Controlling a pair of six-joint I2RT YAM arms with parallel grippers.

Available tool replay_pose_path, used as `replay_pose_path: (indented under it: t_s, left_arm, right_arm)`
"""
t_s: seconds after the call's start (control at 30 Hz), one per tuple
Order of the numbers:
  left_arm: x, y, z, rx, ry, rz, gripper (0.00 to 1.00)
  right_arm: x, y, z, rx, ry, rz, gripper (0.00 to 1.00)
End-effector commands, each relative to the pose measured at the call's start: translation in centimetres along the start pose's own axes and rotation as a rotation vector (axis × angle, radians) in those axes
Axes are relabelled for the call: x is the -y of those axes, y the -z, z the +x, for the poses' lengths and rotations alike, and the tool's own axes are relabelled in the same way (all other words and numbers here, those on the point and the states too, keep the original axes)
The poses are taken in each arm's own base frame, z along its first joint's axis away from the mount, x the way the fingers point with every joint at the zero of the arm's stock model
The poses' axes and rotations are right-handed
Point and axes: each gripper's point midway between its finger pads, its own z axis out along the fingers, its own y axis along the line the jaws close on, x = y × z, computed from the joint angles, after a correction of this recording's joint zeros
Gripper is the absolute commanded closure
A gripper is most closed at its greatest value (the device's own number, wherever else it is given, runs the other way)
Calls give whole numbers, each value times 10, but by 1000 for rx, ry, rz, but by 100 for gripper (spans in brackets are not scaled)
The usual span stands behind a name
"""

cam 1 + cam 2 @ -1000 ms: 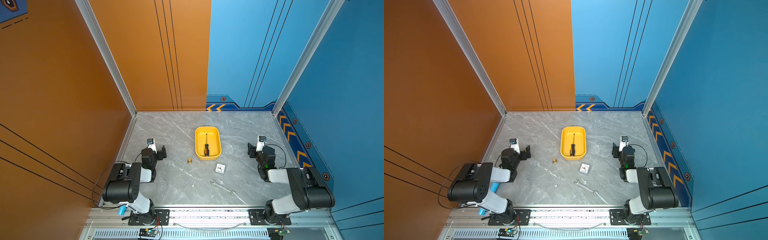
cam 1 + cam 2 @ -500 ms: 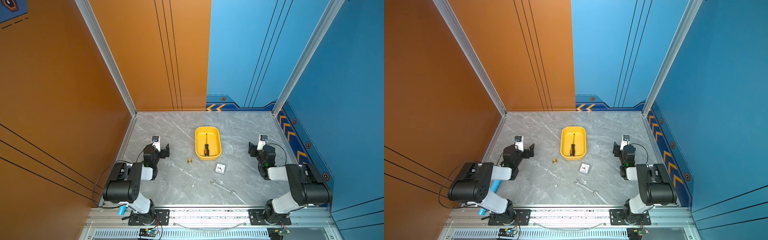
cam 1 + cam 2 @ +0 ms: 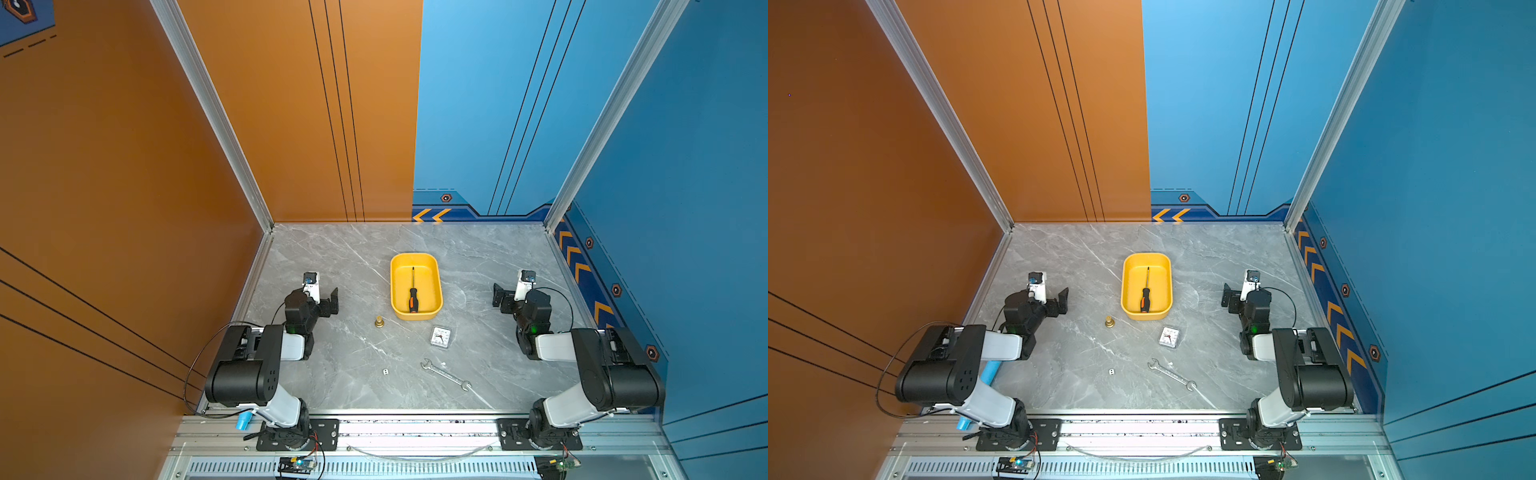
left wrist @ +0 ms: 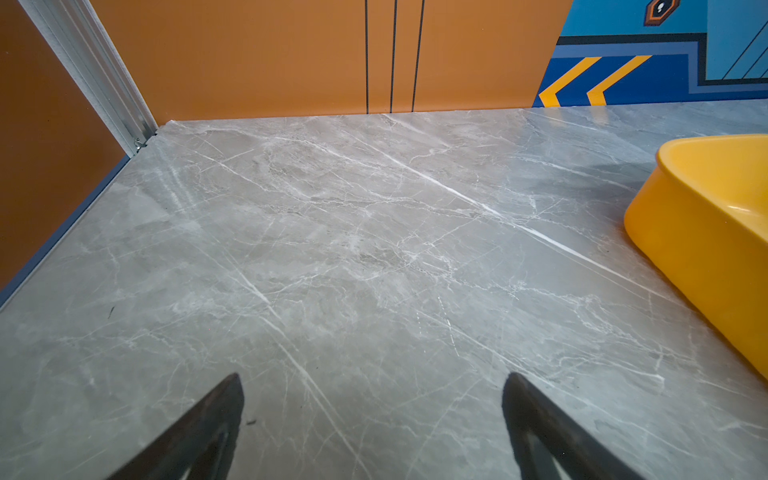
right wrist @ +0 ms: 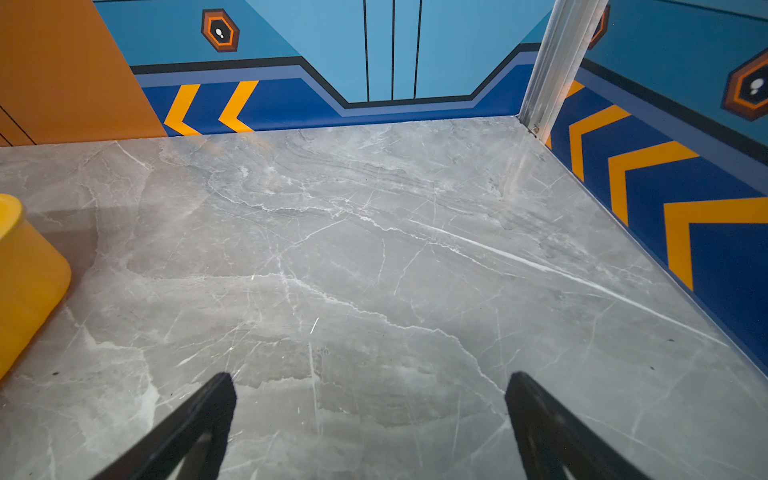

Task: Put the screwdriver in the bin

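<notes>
The screwdriver point(image 3: 412, 297) point(image 3: 1145, 297), black-handled with orange accents, lies lengthwise inside the yellow bin point(image 3: 415, 316) point(image 3: 1146, 316) at mid-table, shaft pointing to the back wall. My left gripper point(image 3: 329, 300) point(image 3: 1061, 301) point(image 4: 372, 378) stands open and empty, low over bare marble to the left of the bin. My right gripper point(image 3: 498, 297) point(image 3: 1227, 299) point(image 5: 370, 376) stands open and empty to the right of it. Each wrist view shows only part of the bin point(image 4: 706, 232) point(image 5: 29, 282); the screwdriver is hidden there.
In front of the bin lie a small brass piece point(image 3: 379, 322), a small square clock point(image 3: 440, 336), a silver wrench point(image 3: 445, 374) and a tiny white die point(image 3: 385, 372). Orange and blue walls close in the table on three sides.
The right jaws have opened wider. The left gripper has shifted a little toward the bin. The screwdriver has stayed still in the bin.
</notes>
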Motion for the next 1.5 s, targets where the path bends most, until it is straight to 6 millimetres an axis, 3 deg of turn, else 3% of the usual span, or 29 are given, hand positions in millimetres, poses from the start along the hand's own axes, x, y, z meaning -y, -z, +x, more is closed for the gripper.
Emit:
replay_pose_path:
  t_s: [0.0, 1.47]
  left_arm:
    - [0, -2, -4, 4, 1, 10, 2]
    - [3, -2, -4, 3, -21, -6, 2]
  right_arm:
    - [0, -3, -1, -6, -5, -2, 0]
    - [1, -3, 0, -7, -3, 1, 0]
